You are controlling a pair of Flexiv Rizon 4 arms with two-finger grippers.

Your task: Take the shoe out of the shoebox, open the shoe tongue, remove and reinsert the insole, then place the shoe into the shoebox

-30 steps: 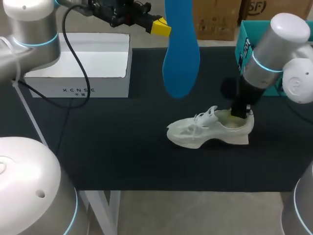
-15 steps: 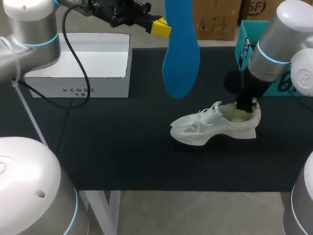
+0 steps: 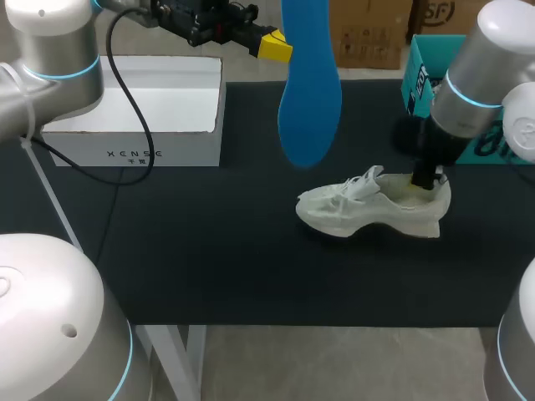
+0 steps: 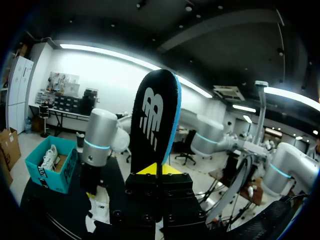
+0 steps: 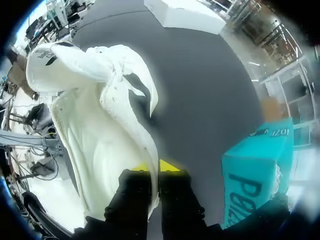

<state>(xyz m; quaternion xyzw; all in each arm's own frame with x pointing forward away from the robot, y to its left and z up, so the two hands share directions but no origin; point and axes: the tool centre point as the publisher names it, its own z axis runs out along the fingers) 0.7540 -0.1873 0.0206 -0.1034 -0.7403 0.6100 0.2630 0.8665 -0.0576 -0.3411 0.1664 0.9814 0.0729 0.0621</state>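
Right gripper (image 5: 155, 166) jaws pinch white shoe (image 5: 95, 135) collar; teal box (image 5: 252, 170) beside.

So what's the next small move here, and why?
Probably keep moving and turning the lifted white shoe with the right gripper: the insole hangs out above the table, and the right gripper pinches the shoe's heel collar, lifting it.

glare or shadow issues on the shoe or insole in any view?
Head view: even light; the shoe throws only a thin shadow on the table, and the insole is evenly lit. Right wrist view: the shoe glares white around the right claw, surface detail washed out. Left wrist view: the insole is backlit by ceiling lights, its face dark above the left claw.
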